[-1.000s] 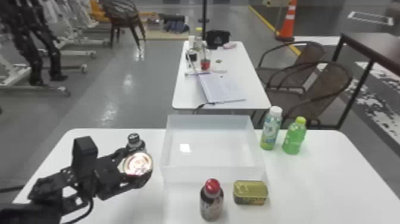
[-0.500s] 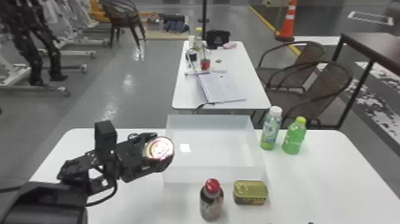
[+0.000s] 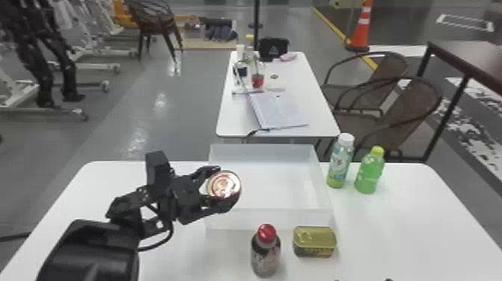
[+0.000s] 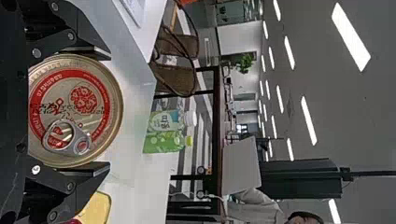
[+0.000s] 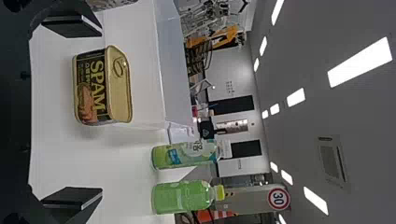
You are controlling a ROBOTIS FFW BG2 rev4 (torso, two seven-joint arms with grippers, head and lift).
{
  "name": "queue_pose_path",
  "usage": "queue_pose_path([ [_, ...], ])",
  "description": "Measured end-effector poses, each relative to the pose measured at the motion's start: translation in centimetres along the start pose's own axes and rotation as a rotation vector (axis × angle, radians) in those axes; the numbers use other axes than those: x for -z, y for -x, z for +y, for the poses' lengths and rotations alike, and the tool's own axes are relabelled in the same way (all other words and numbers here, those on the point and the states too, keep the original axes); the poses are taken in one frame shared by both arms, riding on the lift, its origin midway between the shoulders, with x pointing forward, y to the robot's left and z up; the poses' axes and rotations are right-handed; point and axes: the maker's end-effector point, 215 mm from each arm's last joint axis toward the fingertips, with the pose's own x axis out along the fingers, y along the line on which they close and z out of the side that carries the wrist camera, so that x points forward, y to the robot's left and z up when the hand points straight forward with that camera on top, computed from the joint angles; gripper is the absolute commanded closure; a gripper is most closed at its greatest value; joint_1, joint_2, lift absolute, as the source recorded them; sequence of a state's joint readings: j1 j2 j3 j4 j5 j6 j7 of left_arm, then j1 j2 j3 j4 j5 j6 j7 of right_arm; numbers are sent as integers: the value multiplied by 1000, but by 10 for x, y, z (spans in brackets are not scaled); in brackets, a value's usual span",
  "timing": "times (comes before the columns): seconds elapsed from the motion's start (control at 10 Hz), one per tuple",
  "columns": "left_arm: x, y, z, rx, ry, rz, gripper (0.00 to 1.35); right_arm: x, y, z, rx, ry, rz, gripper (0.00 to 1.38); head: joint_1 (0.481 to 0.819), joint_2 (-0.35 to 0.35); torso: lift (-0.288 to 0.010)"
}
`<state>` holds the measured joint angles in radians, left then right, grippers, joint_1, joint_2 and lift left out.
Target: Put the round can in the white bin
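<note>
Round can [image 3: 228,183] pinched between both fingers of my left gripper [image 3: 221,187], beside the white bin's [image 3: 269,218] left edge in head view; my left arm [image 3: 89,250] extends from near left.

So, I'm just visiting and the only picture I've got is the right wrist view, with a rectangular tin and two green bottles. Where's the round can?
Observer: The left gripper has the round can between its two fingers.
Visitor: Oh! Is it near the bin?
Observer: In the head view, it overlaps the left edge of the white bin; I can't tell how high above it.
Visitor: And what's that scrap of something at the top of my picture, by the black finger?
Observer: Probably the dark bottle; the head view shows it upright, with a red cap, on the robot's side of the bin.
</note>
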<state>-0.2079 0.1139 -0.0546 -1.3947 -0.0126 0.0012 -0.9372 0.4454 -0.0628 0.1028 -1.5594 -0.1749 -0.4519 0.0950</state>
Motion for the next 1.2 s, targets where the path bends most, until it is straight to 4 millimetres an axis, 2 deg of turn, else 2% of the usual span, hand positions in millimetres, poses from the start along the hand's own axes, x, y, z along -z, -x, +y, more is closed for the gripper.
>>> queue_pose_path([
  [0.2,7,-19,6,5,21,-4,760,1,-1,3,-8,-4,0,94,549,0,-100],
  [0.4,21,-32,20,-17,35,23,756,2,-2,4,-9,-7,1,94,549,0,-100],
  [0.5,29,-33,31,-46,40,41,598,2,-2,4,-9,-8,2,94,549,0,-100],
  [0.7,32,-32,46,-87,32,52,128,3,-2,4,-8,-10,2,94,549,0,-100],
  [0.8,32,-32,46,-85,30,55,98,3,-2,4,-8,-10,2,94,549,0,-100],
  [1.0,31,-34,44,-80,37,48,117,3,-2,5,-9,-10,2,94,549,0,-100],
  [1.2,18,-30,37,-83,29,7,117,2,-2,5,-10,-10,1,94,549,0,-100],
])
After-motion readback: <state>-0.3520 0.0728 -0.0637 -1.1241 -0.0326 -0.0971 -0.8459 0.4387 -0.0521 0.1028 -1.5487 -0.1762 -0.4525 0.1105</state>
